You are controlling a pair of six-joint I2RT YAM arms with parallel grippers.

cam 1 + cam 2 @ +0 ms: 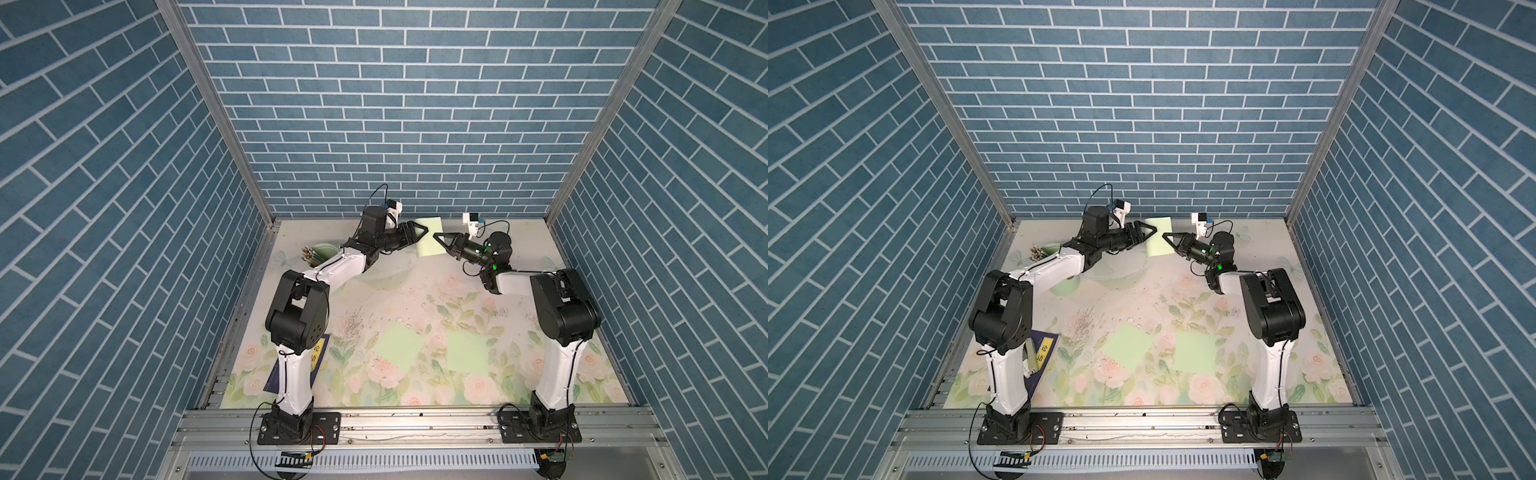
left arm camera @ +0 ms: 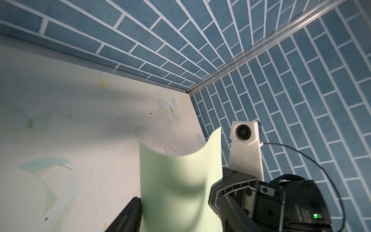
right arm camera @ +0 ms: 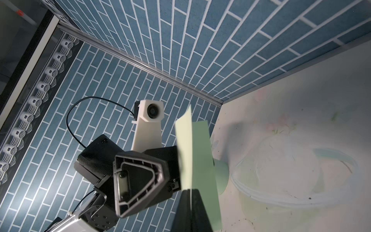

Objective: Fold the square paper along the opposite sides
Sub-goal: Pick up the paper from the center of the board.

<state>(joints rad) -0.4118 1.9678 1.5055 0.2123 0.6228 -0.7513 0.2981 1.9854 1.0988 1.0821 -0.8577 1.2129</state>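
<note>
Right tool (image 1: 439, 238) over floral tabletop (image 1: 415, 291)

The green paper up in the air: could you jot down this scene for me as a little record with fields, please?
held paper: green sheet, lifted off the table, bowed into a curve
right tool: shut on the held paper
left tool: open beside the paper's other side, not gripping
other papers: two flat green squares near the front of the table
fold: no crease visible yet
far left: cup of sticks
front left: blue book behind the left arm
</note>
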